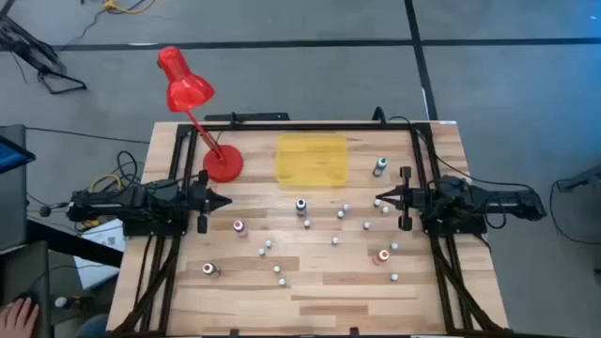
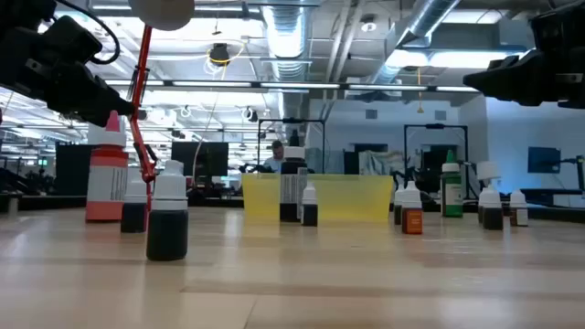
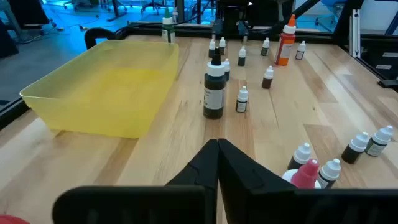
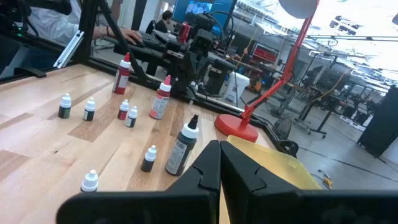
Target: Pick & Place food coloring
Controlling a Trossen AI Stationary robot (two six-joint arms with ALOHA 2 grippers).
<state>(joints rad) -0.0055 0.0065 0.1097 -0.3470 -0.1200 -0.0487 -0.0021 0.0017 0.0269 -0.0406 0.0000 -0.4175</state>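
The left gripper hung at the table's left edge, fingers clenched on nothing, pointing inward. A red desk lamp stood on its base near the far-left corner, its head leaning out past the far edge. Just right of the base, against the far edge, lay a yellow tray, which the left wrist view showed to be shallow-walled and bare inside; from overhead it read as flat.

The food coloring bottles stood scattered across the middle and right of the surface, some of them close together, with a red-labelled one and another toward the left, a green one near the tray's right end and an orange one toward the right edge. The broad strip along the near edge was open wood. The low view showed the bottles upright.

The right gripper hung at the right edge, likewise clenched and empty, facing the left one. The right wrist view showed a person beyond the table.
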